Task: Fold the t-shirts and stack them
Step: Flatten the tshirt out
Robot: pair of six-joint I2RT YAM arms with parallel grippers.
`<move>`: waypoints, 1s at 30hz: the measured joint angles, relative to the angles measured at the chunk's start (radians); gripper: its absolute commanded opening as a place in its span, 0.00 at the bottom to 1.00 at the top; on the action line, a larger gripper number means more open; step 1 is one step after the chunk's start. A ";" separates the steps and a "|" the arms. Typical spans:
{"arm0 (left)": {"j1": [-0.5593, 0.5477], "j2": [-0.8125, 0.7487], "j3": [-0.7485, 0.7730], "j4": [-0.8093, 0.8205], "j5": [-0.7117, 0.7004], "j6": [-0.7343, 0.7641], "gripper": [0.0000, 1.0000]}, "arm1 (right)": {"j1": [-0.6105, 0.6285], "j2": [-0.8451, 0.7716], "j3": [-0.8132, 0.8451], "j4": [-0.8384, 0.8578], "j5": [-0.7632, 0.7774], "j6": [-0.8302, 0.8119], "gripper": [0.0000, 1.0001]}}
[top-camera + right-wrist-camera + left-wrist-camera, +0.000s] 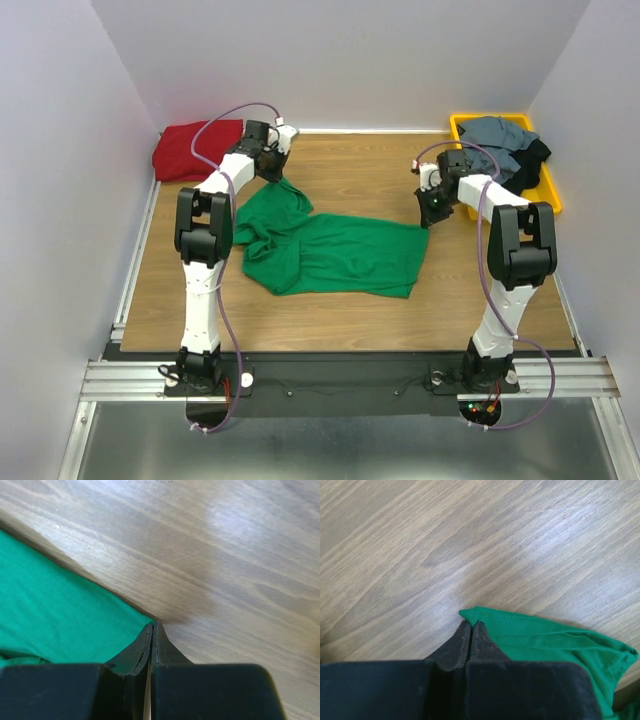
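Green t-shirt [330, 255], left claw [282, 178] and right claw [432, 214] at its far corners

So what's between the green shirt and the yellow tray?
Top view: the right claw at the green shirt's corner, its arm, and bare table.

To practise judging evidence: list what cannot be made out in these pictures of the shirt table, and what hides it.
- Wrist views: whether the left gripper or right gripper pinches the green t-shirt; closed fingers hide it.
- Top view: how many shirts lie in the yellow tray; they overlap.
- Top view: right edge of the red t-shirt; the left arm covers it.
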 measured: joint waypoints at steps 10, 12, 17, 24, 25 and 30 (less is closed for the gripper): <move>0.001 -0.096 -0.013 -0.005 -0.029 0.012 0.00 | -0.010 -0.007 0.017 -0.007 -0.005 0.002 0.01; 0.003 -0.121 -0.015 -0.005 -0.035 0.015 0.00 | -0.016 -0.007 0.025 -0.009 -0.003 0.002 0.01; 0.018 -0.172 -0.016 0.000 -0.043 0.026 0.00 | -0.037 -0.011 0.058 -0.010 0.003 0.003 0.01; 0.040 -0.232 -0.017 0.002 -0.024 0.031 0.00 | -0.045 -0.044 0.151 -0.029 0.006 0.011 0.01; 0.042 -0.242 -0.017 0.002 -0.023 0.031 0.00 | -0.045 -0.051 0.170 -0.028 0.007 0.013 0.01; 0.047 -0.291 -0.006 0.000 -0.002 0.023 0.00 | -0.051 -0.092 0.263 -0.028 0.019 0.021 0.01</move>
